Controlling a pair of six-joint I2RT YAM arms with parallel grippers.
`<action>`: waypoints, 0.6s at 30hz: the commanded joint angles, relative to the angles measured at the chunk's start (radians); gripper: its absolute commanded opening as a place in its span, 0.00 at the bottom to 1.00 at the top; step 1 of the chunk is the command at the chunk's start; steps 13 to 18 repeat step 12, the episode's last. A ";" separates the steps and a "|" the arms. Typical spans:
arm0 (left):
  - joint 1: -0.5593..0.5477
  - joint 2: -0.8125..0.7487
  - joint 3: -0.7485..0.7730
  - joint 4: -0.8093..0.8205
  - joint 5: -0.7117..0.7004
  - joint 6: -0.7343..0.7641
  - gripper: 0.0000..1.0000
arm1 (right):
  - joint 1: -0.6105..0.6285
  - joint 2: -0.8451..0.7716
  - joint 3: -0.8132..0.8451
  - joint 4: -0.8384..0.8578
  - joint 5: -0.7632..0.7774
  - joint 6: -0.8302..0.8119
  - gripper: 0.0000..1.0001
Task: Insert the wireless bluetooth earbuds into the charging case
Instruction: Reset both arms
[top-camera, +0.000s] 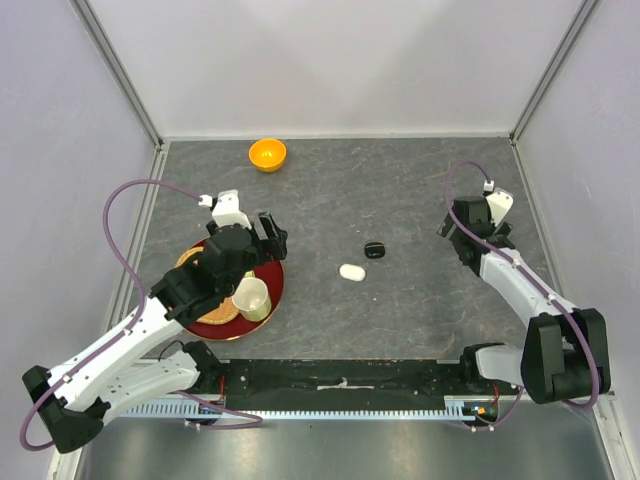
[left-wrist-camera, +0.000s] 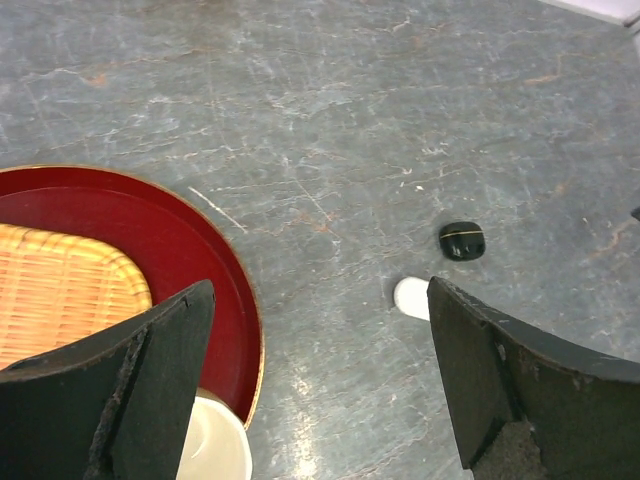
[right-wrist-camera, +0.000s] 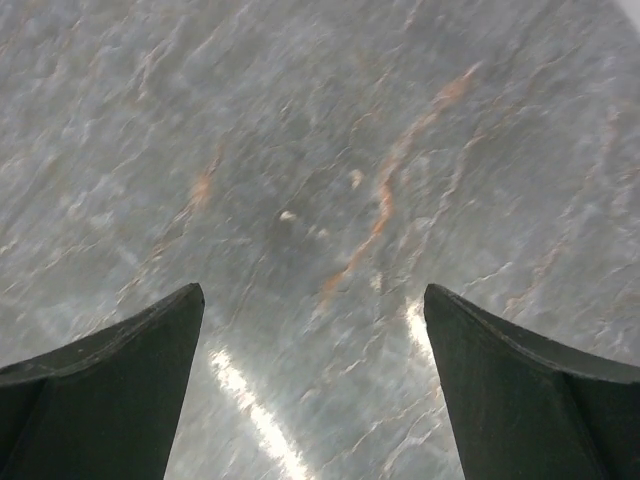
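A black charging case (top-camera: 375, 249) and a white charging case (top-camera: 352, 271) lie shut on the grey table, close together near the middle. Both show in the left wrist view, the black case (left-wrist-camera: 462, 240) whole and the white case (left-wrist-camera: 411, 297) partly behind my right finger. No earbuds show in any view. My left gripper (top-camera: 270, 234) is open and empty above the right rim of a red plate, left of the cases; its jaws (left-wrist-camera: 320, 290) stand wide apart. My right gripper (top-camera: 452, 232) is open and empty over bare table (right-wrist-camera: 312, 290), right of the cases.
The red plate (top-camera: 268, 292) holds a wicker tray (top-camera: 192, 260) and a cream cup (top-camera: 252, 298), under my left arm. They also show in the left wrist view: plate (left-wrist-camera: 150, 230), tray (left-wrist-camera: 60, 290), cup (left-wrist-camera: 215, 445). An orange bowl (top-camera: 267, 154) sits at the back.
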 joint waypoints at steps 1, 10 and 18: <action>-0.002 -0.030 0.014 -0.005 -0.098 -0.002 0.93 | 0.031 -0.086 -0.228 0.403 0.253 -0.108 0.98; -0.002 -0.078 -0.024 0.092 -0.141 0.084 0.93 | 0.140 0.055 -0.416 0.946 0.535 -0.407 0.98; -0.002 -0.076 -0.019 0.088 -0.146 0.100 0.93 | 0.150 0.098 -0.430 1.048 0.516 -0.452 0.98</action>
